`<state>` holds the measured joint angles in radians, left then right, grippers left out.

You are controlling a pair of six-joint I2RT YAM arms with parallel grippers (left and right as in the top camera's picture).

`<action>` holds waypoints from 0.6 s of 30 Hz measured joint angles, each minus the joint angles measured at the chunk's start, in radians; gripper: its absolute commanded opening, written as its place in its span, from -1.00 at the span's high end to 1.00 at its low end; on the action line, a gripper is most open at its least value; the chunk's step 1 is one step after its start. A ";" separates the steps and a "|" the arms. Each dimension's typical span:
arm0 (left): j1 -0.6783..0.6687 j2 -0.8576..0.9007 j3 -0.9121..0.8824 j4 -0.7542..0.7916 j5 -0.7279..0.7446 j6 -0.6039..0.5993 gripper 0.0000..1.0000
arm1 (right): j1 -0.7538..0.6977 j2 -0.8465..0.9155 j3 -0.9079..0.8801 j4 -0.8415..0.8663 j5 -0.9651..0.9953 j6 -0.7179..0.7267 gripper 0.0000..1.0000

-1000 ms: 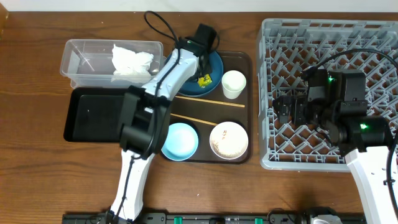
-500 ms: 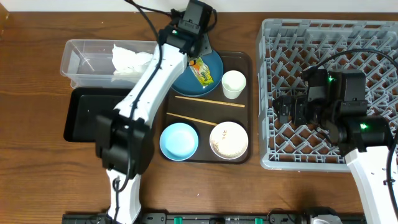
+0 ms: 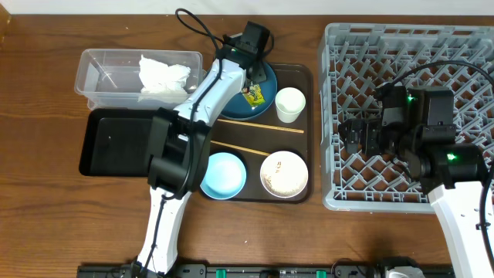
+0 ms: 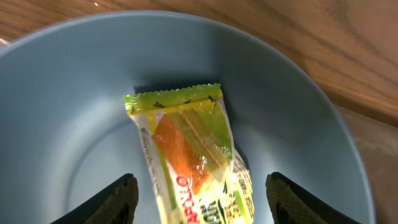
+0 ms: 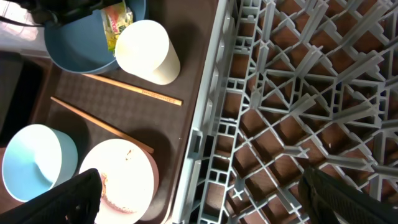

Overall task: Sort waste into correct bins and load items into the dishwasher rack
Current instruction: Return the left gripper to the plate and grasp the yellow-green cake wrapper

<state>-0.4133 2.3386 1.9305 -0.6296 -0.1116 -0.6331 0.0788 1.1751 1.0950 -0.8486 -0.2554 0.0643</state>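
A: What sort of place is this?
B: A robot lab staged as a dish-clearing station: two robot arms (image 3: 171,147) at a wooden table (image 3: 46,224), a grey dishwasher rack (image 3: 401,31), used dishes (image 3: 283,174) on a brown tray (image 3: 304,143).

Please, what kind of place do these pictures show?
Most likely a test bench set up as a dish-clearing station, not a real kitchen. A grey dishwasher rack and a brown serving tray carrying a white bowl sit on a wooden table, beside a clear tub holding crumpled tissue.
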 measured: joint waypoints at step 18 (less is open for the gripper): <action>0.000 0.054 0.000 0.026 0.000 -0.022 -0.50 | 0.000 0.000 0.000 0.000 0.000 0.000 -0.99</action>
<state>-0.4133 2.3928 1.9305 -0.6033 -0.1120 -0.6548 0.0788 1.1751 1.0950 -0.8486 -0.2554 0.0639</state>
